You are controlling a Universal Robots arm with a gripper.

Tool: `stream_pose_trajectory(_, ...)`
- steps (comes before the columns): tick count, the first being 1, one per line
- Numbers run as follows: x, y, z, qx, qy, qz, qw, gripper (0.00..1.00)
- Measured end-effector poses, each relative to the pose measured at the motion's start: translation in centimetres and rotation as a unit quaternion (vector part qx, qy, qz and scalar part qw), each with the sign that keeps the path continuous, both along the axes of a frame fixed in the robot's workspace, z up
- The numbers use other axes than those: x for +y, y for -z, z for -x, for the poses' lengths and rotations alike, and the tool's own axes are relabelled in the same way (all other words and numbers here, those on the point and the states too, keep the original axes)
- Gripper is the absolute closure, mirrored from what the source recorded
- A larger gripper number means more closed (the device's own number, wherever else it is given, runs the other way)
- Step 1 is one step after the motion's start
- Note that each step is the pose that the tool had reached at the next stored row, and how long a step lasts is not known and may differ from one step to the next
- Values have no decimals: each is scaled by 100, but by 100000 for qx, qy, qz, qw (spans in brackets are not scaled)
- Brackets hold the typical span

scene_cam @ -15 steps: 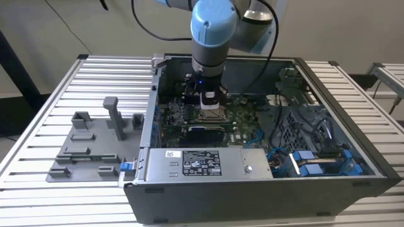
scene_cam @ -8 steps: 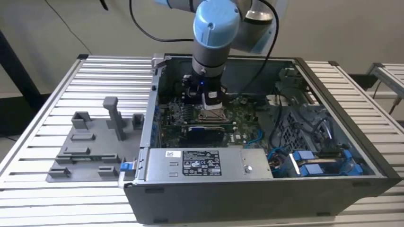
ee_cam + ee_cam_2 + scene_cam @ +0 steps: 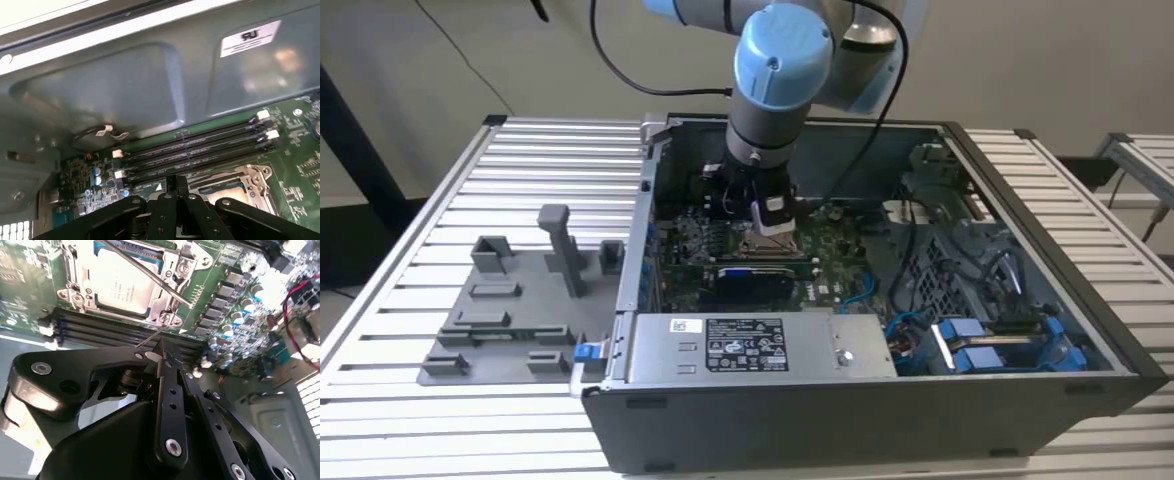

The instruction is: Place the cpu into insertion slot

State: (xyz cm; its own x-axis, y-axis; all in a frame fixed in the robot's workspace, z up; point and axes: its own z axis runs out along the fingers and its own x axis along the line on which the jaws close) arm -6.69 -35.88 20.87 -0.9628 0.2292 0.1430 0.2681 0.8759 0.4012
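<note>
the fingers (image 3: 167, 365), pressed together, hang from the upright arm (image 3: 767, 110) near the cpu (image 3: 120, 287) lying in the insertion slot (image 3: 159, 299).

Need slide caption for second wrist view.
The cpu lies in the insertion slot, wire lever across it; shut gripper beside the slot.

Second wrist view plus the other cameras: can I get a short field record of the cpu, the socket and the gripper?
cpu: lies flat inside the socket, silvery face up
insertion slot: metal frame surrounds the cpu; wire lever slants across one corner
gripper: shut, clear of the cpu, over the memory slots beside the socket
setting: open computer case on a slatted table
</note>
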Motion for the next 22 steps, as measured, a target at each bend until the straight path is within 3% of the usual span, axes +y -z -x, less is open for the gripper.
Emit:
stream_pose_trajectory(3,0,27,0,-261,-2250,-69,99974,89)
stream_pose_trajectory(5,0,38,1,-637,-3698,-108,99930,89)
stream_pose_trajectory(9,0,38,0,-712,-4043,-101,99916,89)
stream_pose_trajectory(10,2,38,0,-858,-4048,-99,99914,89)
stream_pose_trajectory(11,2,39,0,-1317,-4167,-85,99904,89)
stream_pose_trajectory(14,3,42,0,-3119,-4782,-14,99837,89)
stream_pose_trajectory(15,6,44,-1,-3619,-5006,-5,99809,89)
stream_pose_trajectory(16,11,46,-1,-3951,-5261,9,99783,89)
stream_pose_trajectory(22,85,59,0,-4322,-6624,-29,99687,89)
